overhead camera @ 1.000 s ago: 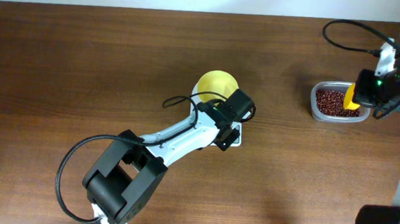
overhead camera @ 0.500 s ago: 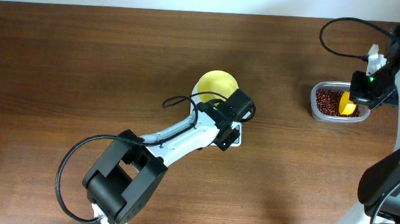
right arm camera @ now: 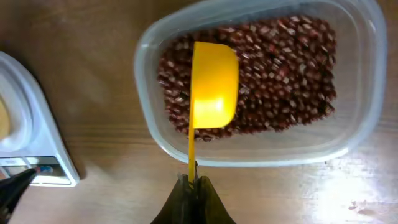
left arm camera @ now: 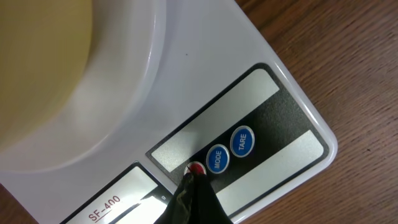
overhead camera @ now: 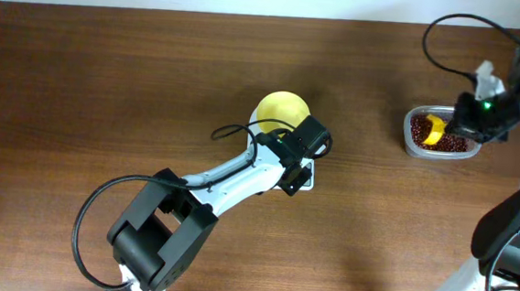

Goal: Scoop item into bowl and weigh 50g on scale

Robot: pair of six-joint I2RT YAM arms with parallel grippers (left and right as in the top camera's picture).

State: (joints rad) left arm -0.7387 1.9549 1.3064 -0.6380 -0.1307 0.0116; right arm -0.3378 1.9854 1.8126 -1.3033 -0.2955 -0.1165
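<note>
The pale-yellow bowl (overhead camera: 281, 111) sits on the white scale (overhead camera: 305, 178), whose pan and button strip fill the left wrist view (left arm camera: 273, 124). My left gripper (left arm camera: 194, 186) is shut, its tips pressing on the red button (left arm camera: 197, 168) beside the blue MODE and TARE buttons. The reddish-brown beans (right arm camera: 280, 68) lie in a clear container (right arm camera: 155, 134) at the right (overhead camera: 440, 135). My right gripper (right arm camera: 193, 186) is shut on the handle of a yellow scoop (right arm camera: 213, 84), whose bowl faces down over the beans.
The right arm's black cable (overhead camera: 452, 30) loops above the bean container. Brown wooden tabletop (overhead camera: 109, 80) lies around the scale, with a pale wall edge at the back. The scale's corner shows at the left of the right wrist view (right arm camera: 31, 155).
My right gripper has moved the yellow scoop leftward from the container's right edge to over the beans. The left arm has stayed on the scale.
</note>
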